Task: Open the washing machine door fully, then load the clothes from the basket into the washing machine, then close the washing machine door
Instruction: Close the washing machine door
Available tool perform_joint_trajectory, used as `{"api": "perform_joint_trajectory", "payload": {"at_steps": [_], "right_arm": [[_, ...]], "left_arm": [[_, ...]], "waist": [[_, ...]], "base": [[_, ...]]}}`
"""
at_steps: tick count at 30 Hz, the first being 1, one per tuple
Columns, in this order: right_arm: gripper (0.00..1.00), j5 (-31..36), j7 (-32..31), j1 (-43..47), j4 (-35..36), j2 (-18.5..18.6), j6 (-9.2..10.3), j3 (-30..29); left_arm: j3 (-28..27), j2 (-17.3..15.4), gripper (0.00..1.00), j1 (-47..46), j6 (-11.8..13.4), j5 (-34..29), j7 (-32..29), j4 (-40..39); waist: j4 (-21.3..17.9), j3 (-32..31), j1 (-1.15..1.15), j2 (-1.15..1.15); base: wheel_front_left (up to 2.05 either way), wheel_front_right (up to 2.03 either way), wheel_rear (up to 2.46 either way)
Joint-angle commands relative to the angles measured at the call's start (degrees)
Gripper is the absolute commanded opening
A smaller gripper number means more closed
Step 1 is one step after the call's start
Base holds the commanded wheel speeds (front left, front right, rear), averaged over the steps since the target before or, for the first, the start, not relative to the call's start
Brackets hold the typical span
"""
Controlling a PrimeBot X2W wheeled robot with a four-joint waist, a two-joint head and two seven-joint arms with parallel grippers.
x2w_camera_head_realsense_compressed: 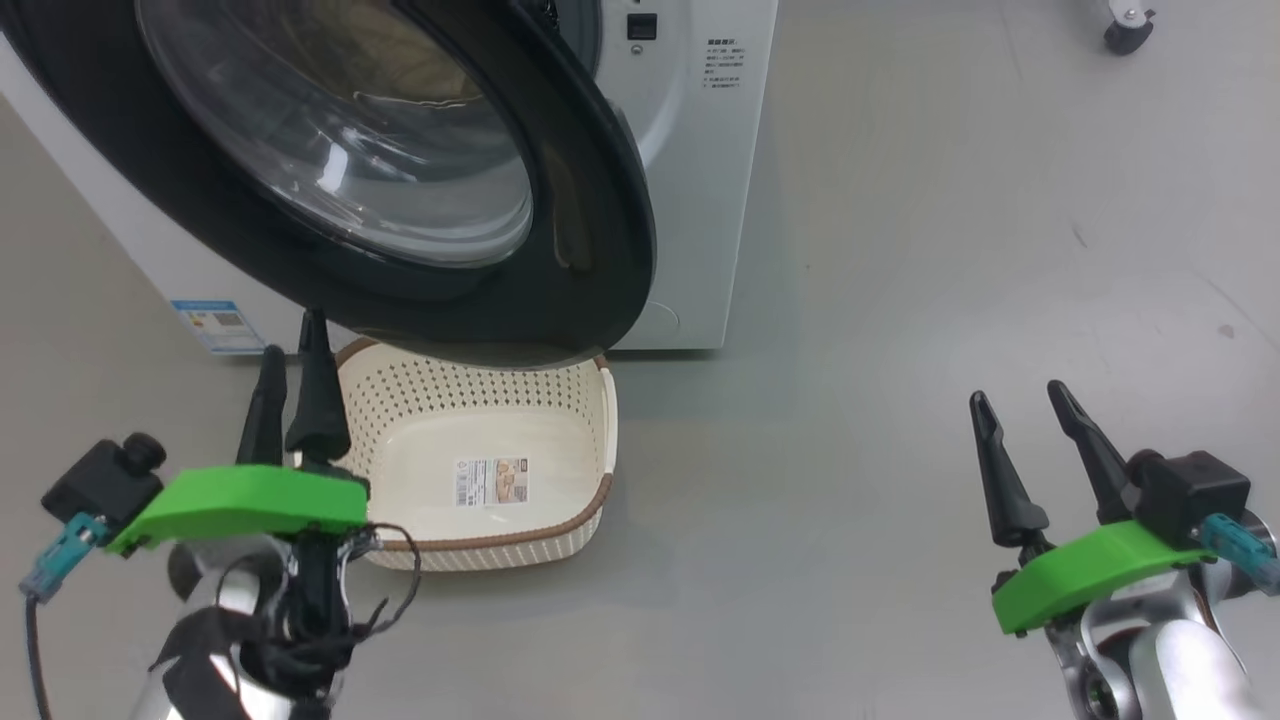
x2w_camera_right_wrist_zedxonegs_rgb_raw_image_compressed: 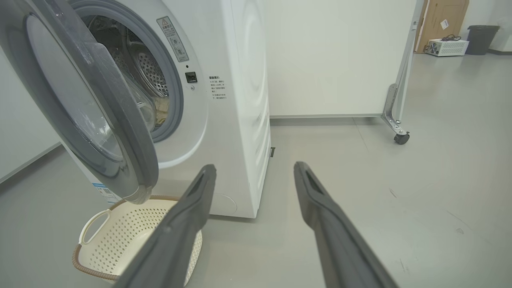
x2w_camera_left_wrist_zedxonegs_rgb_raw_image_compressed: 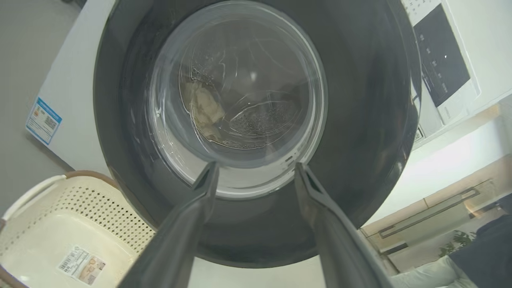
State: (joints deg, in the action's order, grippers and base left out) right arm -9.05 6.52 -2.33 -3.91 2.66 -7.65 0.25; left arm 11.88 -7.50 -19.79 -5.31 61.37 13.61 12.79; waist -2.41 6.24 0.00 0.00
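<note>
The washing machine door [x2w_camera_head_realsense_compressed: 600, 200], glossy black with a bulging glass window, stands partly swung out from the white washing machine [x2w_camera_head_realsense_compressed: 700, 150]. Through the glass, the clothes [x2w_camera_left_wrist_zedxonegs_rgb_raw_image_compressed: 204, 108] show as pale yellow fabric lying in the drum. Below the door's lower edge, the cream basket [x2w_camera_head_realsense_compressed: 480, 400] sits on the floor with only its sticker inside. My left gripper [x2w_camera_head_realsense_compressed: 292, 335] is open at the basket's left rim, its fingers pointing up at the door [x2w_camera_left_wrist_zedxonegs_rgb_raw_image_compressed: 360, 120] with nothing between them. Off to the right my right gripper [x2w_camera_head_realsense_compressed: 1017, 392] hangs open over bare floor, aimed toward the machine [x2w_camera_right_wrist_zedxonegs_rgb_raw_image_compressed: 244, 100].
A blue label [x2w_camera_head_realsense_compressed: 215, 325] marks the machine's lower left corner. A wheeled white partition stands behind to the right, its caster [x2w_camera_right_wrist_zedxonegs_rgb_raw_image_compressed: 401, 138] on the grey floor. Open floor stretches to the right of the machine and the basket [x2w_camera_right_wrist_zedxonegs_rgb_raw_image_compressed: 132, 224].
</note>
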Motion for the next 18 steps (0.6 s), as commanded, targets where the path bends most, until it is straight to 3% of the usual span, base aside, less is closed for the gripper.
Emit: {"api": "perform_joint_trajectory", "payload": {"at_steps": [1,10,18], "right_arm": [[1.00,0.5,-0.3,-0.4,1.9,0.2,0.16,0.8],[1.00,1.4,-1.3,2.1,2.1,0.2,0.16,0.3],[1.00,1.6,-2.1,4.8,3.1,0.2,0.16,0.0]], "left_arm": [[-0.9,-2.5,1.00,-0.8,1.6,-4.9,0.8,-2.0],[3.4,-5.2,1.00,6.0,11.0,-26.6,1.4,-5.1],[6.1,-7.4,1.00,11.5,15.3,-35.7,1.4,-7.4]], "waist": [[0.2,-0.7,0.00,0.00],[0.8,-2.9,0.00,0.00],[1.5,-3.9,0.00,0.00]], "base": [[0.00,0.00,0.00],[0.00,0.00,0.00],[0.00,0.00,0.00]]}}
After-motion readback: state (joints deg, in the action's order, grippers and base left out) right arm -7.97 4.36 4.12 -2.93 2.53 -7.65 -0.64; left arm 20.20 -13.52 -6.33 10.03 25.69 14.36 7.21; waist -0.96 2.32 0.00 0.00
